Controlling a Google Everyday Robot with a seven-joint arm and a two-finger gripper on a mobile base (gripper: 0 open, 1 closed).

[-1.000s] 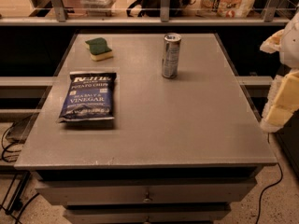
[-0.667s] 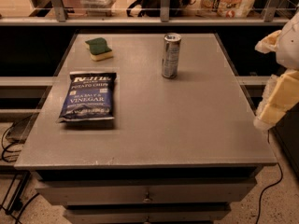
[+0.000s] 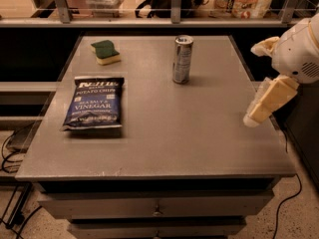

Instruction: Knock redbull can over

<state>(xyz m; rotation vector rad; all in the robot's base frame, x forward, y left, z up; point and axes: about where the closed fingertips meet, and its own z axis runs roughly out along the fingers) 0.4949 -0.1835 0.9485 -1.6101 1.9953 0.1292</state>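
- The redbull can stands upright on the far half of the grey table, a little right of its middle, with nothing touching it
- The gripper hangs over the table's right edge, to the right of the can and nearer the camera, well apart from it; its cream fingers are spread, with nothing between them
- A green-topped sponge lies left of the can, near the far left corner
- A blue chip bag lies flat on the left side, nearer than the sponge
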